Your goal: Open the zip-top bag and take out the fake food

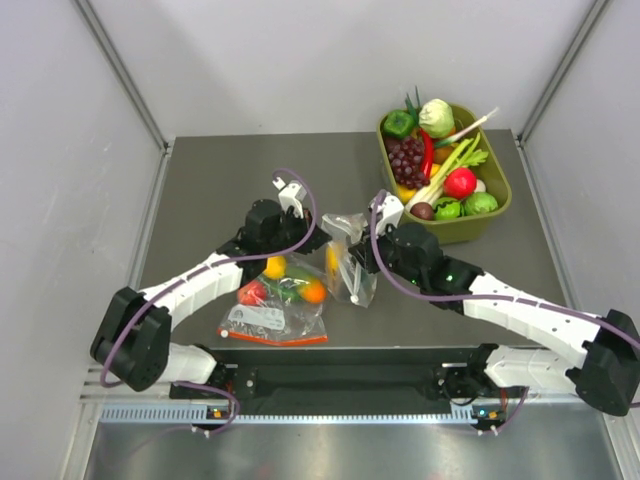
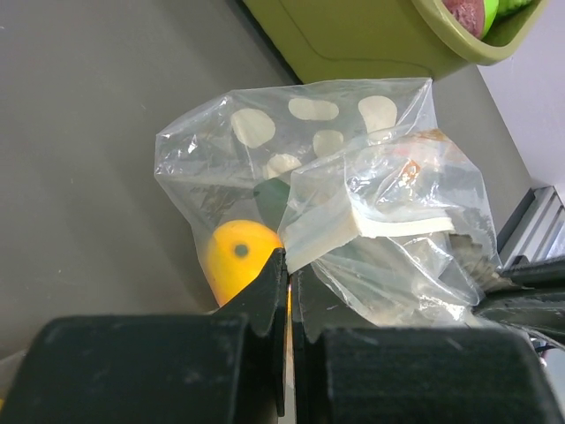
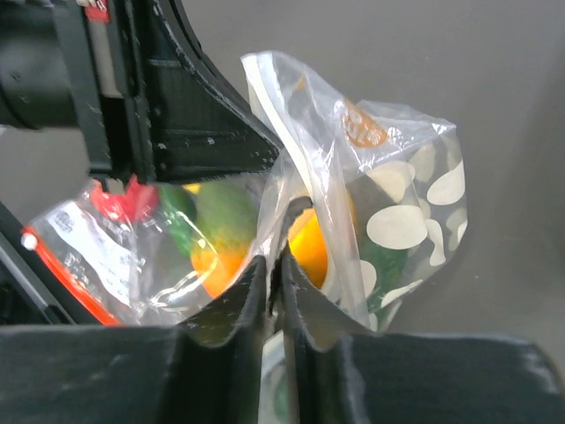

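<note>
1. Mid-worktop [image 1: 200, 200], between the two arms, the zip-top bag [image 1: 345, 262] stands bunched upright with one hand on each side.
2. Left hand [image 2: 287, 274]: fingers closed, pinching a fold of film at the bag's near edge. Right hand [image 3: 274, 265]: fingers drawn together on the opposite wall, with film trapped between them.
3. I read the opposed pinches as a set-up for peeling the mouth apart. I cannot tell whether the zip seam has parted.
4. Low inside the bag sits the fake food: a yellow fruit [image 2: 237, 261], smooth and oval, and a dark green piece [image 2: 274, 196] behind it, mostly hidden.
5. Bag film is thin, clear, glossy and crinkled, printed with white dots. A white zip strip is folded over.
6. A plain bag [image 1: 275, 310] with a red-orange strip lies flat beside the left arm. An olive bin [image 1: 485, 228] of toy produce sits far right, well apart.
</note>
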Robot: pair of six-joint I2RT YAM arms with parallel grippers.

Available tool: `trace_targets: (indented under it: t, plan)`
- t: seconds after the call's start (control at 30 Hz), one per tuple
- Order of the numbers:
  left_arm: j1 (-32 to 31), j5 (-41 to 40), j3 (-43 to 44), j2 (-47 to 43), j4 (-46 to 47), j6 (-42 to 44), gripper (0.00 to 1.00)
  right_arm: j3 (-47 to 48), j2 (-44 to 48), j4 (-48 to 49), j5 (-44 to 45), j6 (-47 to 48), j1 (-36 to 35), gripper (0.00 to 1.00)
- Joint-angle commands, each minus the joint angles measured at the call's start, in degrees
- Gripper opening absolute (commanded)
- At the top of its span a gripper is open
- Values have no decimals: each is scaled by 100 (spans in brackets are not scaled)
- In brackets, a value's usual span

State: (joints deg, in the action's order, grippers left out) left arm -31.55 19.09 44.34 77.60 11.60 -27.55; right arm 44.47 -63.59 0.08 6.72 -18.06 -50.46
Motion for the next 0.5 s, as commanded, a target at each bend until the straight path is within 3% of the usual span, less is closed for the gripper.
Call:
trace_targets:
  t: [0.0,0.03,0.27,0.47]
  plan:
    - [-9,77,-39,-254,168,83,0,387,-92,19,-65,4,36,4]
    - [-18,86,-22,-281,133,83,0,422,-92,10,-74,31,36,0]
    - [-9,16,364,-474,-227,92,0,694,136,28,-828,268,36,1]
    - [-9,-160,751,-544,-597,267,0,985,277,-358,-919,470,36,0]
